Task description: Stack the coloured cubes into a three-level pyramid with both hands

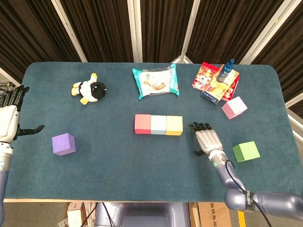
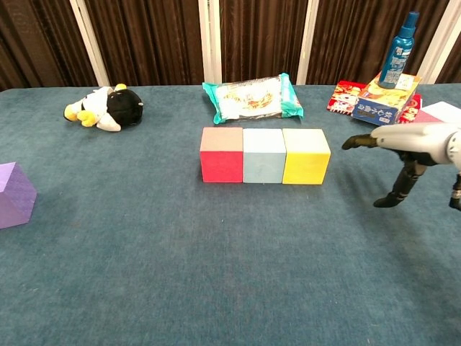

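Left hand [image 1: 8, 118] hangs empty, fingers spread, at the table [image 1: 109, 161] edge near the purple cube [image 1: 63, 144]. Red [image 1: 142, 124], blue [image 1: 158, 125] and yellow [image 1: 174, 125] cubes touch in a row. Right hand [image 1: 207, 139], spread and empty, hovers between yellow, green [image 1: 245, 151] and pink [image 1: 234, 107] cubes.

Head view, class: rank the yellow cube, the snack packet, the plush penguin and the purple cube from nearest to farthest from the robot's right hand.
Measured from the right hand:
1. Yellow cube, just to its left, right end of the cube row.
2. Snack packet, beyond the row, towards the table's far edge.
3. Plush penguin, far left, towards the back.
4. Purple cube, far left, near the left hand.
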{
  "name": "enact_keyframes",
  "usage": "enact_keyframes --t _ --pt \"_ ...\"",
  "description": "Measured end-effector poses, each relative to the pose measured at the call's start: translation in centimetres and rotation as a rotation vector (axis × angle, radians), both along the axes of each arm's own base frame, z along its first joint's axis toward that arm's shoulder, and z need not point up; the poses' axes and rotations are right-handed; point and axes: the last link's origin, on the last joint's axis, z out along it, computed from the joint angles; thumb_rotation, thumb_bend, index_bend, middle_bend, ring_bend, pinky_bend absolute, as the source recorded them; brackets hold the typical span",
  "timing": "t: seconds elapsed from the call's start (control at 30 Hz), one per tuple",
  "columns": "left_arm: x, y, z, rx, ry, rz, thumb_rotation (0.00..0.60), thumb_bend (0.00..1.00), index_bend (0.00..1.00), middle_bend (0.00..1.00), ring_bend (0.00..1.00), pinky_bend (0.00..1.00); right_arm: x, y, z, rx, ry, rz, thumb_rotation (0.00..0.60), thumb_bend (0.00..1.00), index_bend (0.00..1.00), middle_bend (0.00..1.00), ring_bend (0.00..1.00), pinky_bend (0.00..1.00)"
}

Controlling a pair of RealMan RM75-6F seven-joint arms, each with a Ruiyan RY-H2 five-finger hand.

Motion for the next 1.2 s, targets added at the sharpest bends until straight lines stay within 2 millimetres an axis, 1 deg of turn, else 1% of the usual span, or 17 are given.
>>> enact_keyframes --t 0.13,0.33,0.43,0.7,0.87,1.0,1.2 --pt "0.1 -0.1 -0.1 -0.002 0.003 -0.002 0.600 0.08 0.00 0.00 0.00 0.00 -0.9 0.7 2.3 -0.062 -0.034 -0.028 0.600 0.27 0.00 0.00 0.01 0.00" --pt "0.2 -0.2 -0.2 -0.004 0.006 -0.005 0.600 0.08 0.00 0.00 0.00 0.00 -2.4 1.7 4.6 -0.127 -0.050 -0.087 0.600 0.27 0.00 0.00 0.00 0.00" --pt "0.2 -0.2 -0.3 -0.007 0.007 -0.004 0.600 0.08 0.00 0.00 0.00 0.00 -3.2 2.1 5.2 -0.150 -0.062 -0.146 0.600 0.27 0.00 0.00 0.00 0.00" --pt "0.3 -0.2 -0.4 -0.010 0.008 -0.007 0.600 0.08 0.00 0.00 0.00 0.00 -5.4 2.7 5.6 -0.185 -0.078 -0.325 0.600 0.27 0.00 0.00 0.00 0.00" --pt "0.3 -0.2 -0.3 -0.007 0.006 -0.007 0.600 0.08 0.00 0.00 0.00 0.00 -7.0 2.4 5.7 -0.235 -0.075 -0.437 0.600 0.27 0.00 0.00 0.00 0.00" --pt "0.2 -0.2 -0.4 -0.010 0.008 -0.006 0.600 0.08 0.00 0.00 0.00 0.00 -7.5 2.2 5.9 -0.271 -0.052 -0.465 0.600 0.27 0.00 0.00 0.00 0.00" --pt "0.2 -0.1 -0.5 -0.014 0.011 -0.003 0.600 0.08 0.00 0.00 0.00 0.00 -8.6 2.4 5.9 -0.275 -0.004 -0.552 0.600 0.27 0.00 0.00 0.00 0.00"
